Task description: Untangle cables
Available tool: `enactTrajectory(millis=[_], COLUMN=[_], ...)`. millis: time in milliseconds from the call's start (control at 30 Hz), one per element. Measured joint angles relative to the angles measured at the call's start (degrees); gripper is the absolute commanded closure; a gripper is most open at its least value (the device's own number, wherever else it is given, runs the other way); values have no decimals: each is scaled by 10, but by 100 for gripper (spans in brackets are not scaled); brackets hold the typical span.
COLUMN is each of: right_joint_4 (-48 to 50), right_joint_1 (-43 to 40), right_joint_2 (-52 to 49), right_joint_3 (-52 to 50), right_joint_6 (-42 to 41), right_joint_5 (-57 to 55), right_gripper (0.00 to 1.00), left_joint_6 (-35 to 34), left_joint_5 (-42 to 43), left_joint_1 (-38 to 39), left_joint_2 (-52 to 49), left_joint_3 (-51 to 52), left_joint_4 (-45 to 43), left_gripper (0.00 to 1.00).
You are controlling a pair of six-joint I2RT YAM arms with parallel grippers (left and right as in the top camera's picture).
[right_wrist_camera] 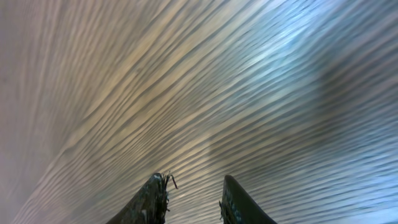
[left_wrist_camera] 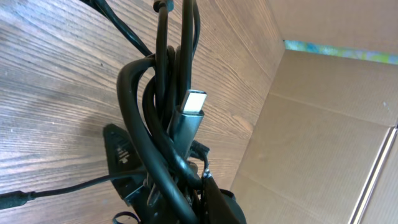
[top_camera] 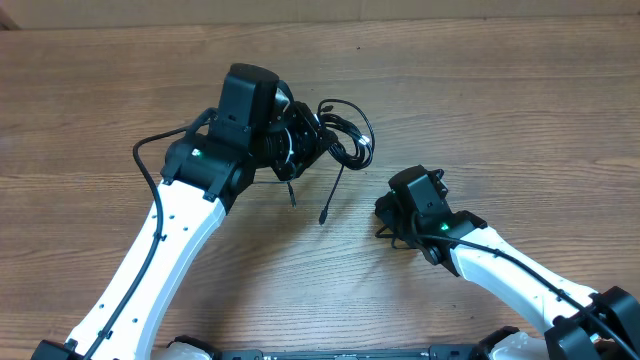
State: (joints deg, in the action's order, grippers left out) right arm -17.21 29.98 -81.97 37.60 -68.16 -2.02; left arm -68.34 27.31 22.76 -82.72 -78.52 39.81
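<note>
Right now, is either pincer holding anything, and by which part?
The left pincer grips the cables by the bunched middle of their tangle. The right pincer is open and holds nothing.

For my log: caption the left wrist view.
Left gripper grips tangled black cables over the table, a silver plug facing the camera.

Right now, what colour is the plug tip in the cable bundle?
Silver metal tip on a dark grey plug body; clearest in the left wrist view.

Even, soft light (right-wrist view blurred)
</note>
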Motion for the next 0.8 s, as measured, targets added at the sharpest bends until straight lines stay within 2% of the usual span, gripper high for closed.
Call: enactTrajectory(millis=[233,467,667,733,767,800], right_joint_4=[-23,-49,-45,-35,-23,0], right_joint_1=[-64,-122,-160,-177,-183,-189], right_joint_2=[0,0,1,6,9,15], right_joint_3=[0,0,12,29,35,41], right_joint_6=[37,130,211,225,229,233], right_joint_5=[-24,-17,127,207,243,285], right_gripper=[75,74,63,56,49,47], left_joint_6=[36,54,85,102,115,128], left_joint_5=[19,27,27,25,24,24], left_joint_1=[-26,-41,-42,-42,-42,-42], left_joint_2=[7,13,13,13,13,13], left_joint_3=[0,0,0,0,0,0], left_joint_4=[2,7,7,7,7,7], left_gripper=[96,96,96,96,96,96])
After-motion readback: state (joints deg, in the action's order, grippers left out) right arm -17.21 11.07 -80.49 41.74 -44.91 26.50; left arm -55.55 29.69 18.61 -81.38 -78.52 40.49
